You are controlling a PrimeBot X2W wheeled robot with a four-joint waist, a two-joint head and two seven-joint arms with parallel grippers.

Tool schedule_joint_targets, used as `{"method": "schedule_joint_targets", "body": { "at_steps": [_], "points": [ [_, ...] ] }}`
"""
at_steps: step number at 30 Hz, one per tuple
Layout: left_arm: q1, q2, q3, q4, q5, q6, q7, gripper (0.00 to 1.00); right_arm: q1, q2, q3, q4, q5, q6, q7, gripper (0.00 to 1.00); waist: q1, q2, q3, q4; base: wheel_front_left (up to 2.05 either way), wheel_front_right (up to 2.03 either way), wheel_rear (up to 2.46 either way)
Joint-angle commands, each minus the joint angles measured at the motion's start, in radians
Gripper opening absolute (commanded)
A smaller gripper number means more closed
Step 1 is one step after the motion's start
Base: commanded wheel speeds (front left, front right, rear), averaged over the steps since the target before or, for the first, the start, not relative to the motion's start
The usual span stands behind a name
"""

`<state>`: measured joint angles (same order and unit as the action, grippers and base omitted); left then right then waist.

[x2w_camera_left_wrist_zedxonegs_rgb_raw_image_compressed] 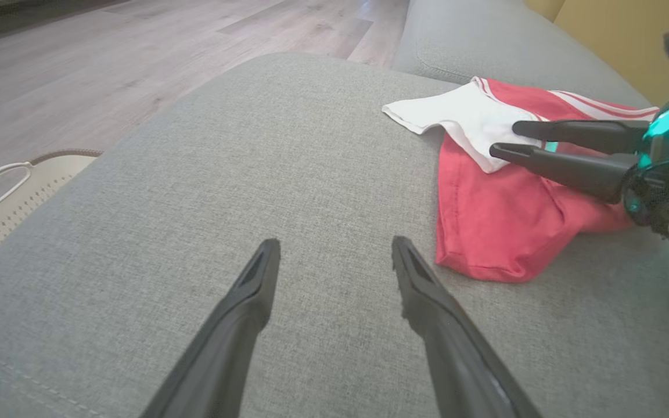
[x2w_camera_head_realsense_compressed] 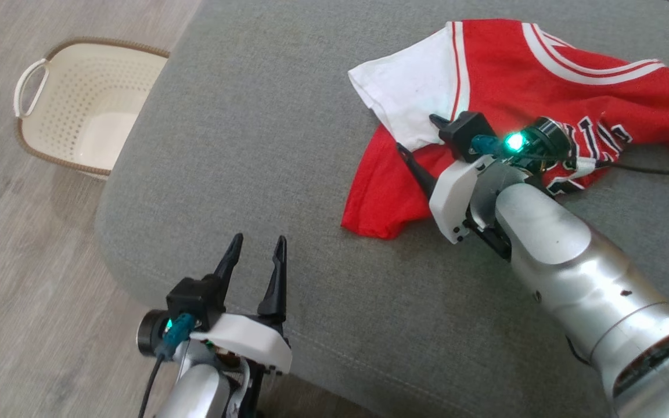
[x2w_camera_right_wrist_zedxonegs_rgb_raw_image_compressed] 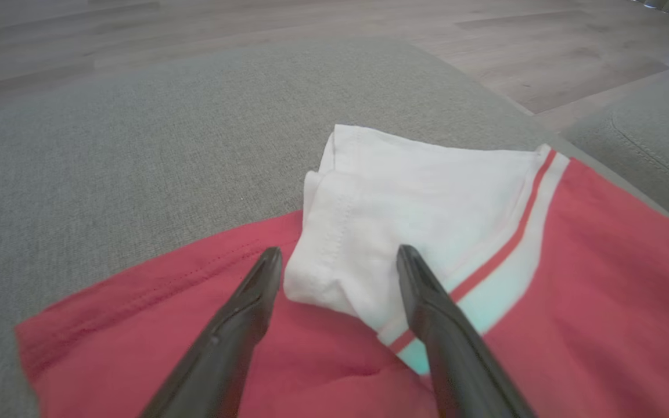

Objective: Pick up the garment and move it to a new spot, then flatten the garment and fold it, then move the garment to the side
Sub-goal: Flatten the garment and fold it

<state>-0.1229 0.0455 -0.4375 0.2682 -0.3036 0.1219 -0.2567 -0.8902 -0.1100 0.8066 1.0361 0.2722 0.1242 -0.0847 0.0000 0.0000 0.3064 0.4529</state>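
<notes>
1. The grey cushion has bare room to the left of the shirt. A basket sits on the floor beside the cushion's rounded corner.
2. The right gripper is spread wide and holds nothing, poised over the shirt's white sleeve.
3. The left gripper is also wide and empty, with the shirt well apart on its right.

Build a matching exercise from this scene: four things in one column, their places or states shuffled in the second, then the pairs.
1 garment
2 basket
3 left gripper
4 right gripper

A open, at the white sleeve
B on the floor
C crumpled on the grey cushion
D open, over bare cushion

Pairs: 1-C, 2-B, 3-D, 4-A
</notes>
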Motion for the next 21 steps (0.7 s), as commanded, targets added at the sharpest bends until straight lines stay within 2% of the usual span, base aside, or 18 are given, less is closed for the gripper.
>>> {"method": "schedule_joint_targets", "body": {
  "at_steps": [1,2,6,9,11,13,14,21],
  "points": [
    [-0.029,0.005,0.031,-0.033,-0.008,0.006,-0.005,1.00,-0.025,0.017,0.012,-0.009,0.012,0.007,0.003,1.00,0.0000,0.0000,0.007,0.007,0.00,0.00,0.00],
    [-0.029,0.005,0.031,-0.033,-0.008,0.007,-0.005,1.00,-0.030,0.017,0.017,-0.001,0.016,0.007,0.003,1.00,0.0000,0.0000,0.009,0.009,0.00,0.00,0.00],
    [-0.030,0.005,0.031,-0.038,-0.011,0.008,-0.005,1.00,-0.046,0.019,0.038,0.030,0.031,0.007,0.005,0.81,0.0000,0.0000,0.020,0.013,0.00,0.00,0.00],
    [-0.032,0.005,0.032,-0.040,-0.013,0.011,-0.005,1.00,-0.057,0.022,0.048,0.045,0.041,0.007,-0.005,0.49,0.0000,0.0000,0.025,0.011,0.00,0.00,0.00],
    [-0.035,0.005,0.030,-0.041,-0.012,0.011,-0.005,1.00,-0.063,0.023,0.052,0.056,0.047,0.007,-0.013,0.36,0.0000,0.0000,0.026,0.008,0.00,0.00,0.00],
    [-0.037,0.005,0.029,-0.041,-0.012,0.011,-0.005,1.00,-0.069,0.024,0.056,0.069,0.052,0.007,-0.018,0.07,0.0000,0.0000,0.026,0.006,0.00,0.00,0.00],
    [-0.038,0.005,0.029,-0.041,-0.012,0.012,-0.005,1.00,-0.072,0.024,0.058,0.075,0.054,0.007,-0.021,0.00,0.0000,0.0000,0.026,0.004,0.00,0.00,0.00],
    [-0.044,0.005,0.026,-0.040,-0.011,0.014,-0.005,1.00,-0.087,0.026,0.065,0.104,0.068,0.007,-0.040,0.00,0.0000,0.0000,0.028,-0.003,0.00,0.00,0.00]
  ]
}}
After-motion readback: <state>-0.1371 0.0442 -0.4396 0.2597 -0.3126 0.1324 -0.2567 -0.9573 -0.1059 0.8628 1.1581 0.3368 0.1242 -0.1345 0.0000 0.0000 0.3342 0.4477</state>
